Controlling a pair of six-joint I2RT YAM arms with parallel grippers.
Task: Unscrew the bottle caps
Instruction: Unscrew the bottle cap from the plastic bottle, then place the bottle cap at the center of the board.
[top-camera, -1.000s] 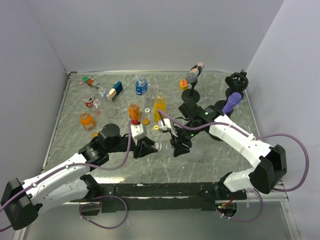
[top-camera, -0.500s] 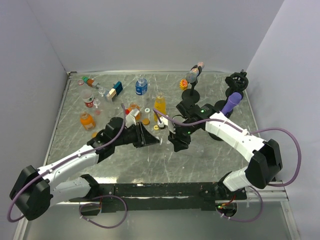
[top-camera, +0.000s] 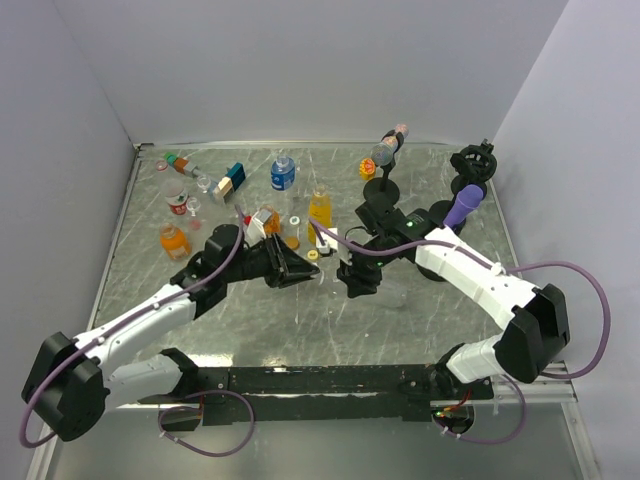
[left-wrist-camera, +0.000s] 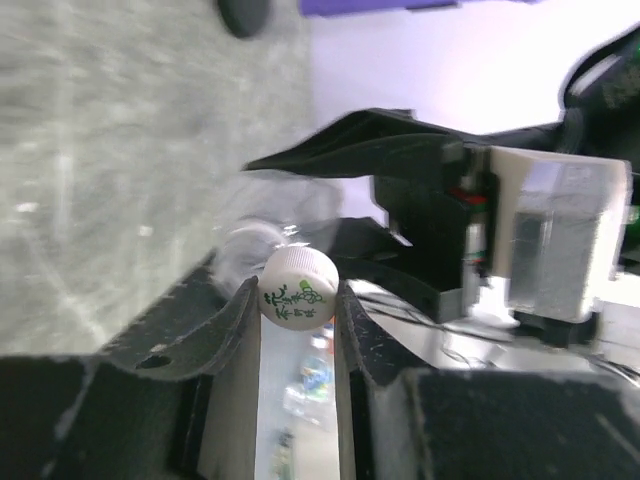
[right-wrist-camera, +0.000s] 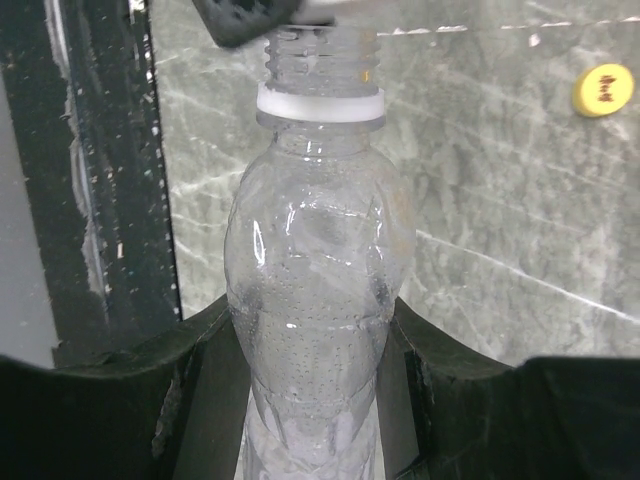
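Left tool (left-wrist-camera: 298, 312): clamped on a small round white plastic screw cap (left-wrist-camera: 298, 290) with green print on top, pinched between both fingertips. Right tool (right-wrist-camera: 310, 365): gripping a clear plastic bottle (right-wrist-camera: 315, 230) around its upper body, a finger pressed against each side. In the right wrist view I see the bottle's threaded neck bare above a white collar ring, with a dark part of the left tool just past the mouth. From overhead, both tools meet near the middle of the grey marbled tabletop (top-camera: 250, 330), tips close together. A round yellow cap (right-wrist-camera: 603, 90) lies loose on the tabletop near the bottle. Behind the tools stand a tall yellow bottle (top-camera: 320, 210) and a clear bottle with a blue label (top-camera: 283, 173); a squat orange bottle (top-camera: 173, 240) stands off to the left. I cannot tell whether the held bottle touches the tabletop.
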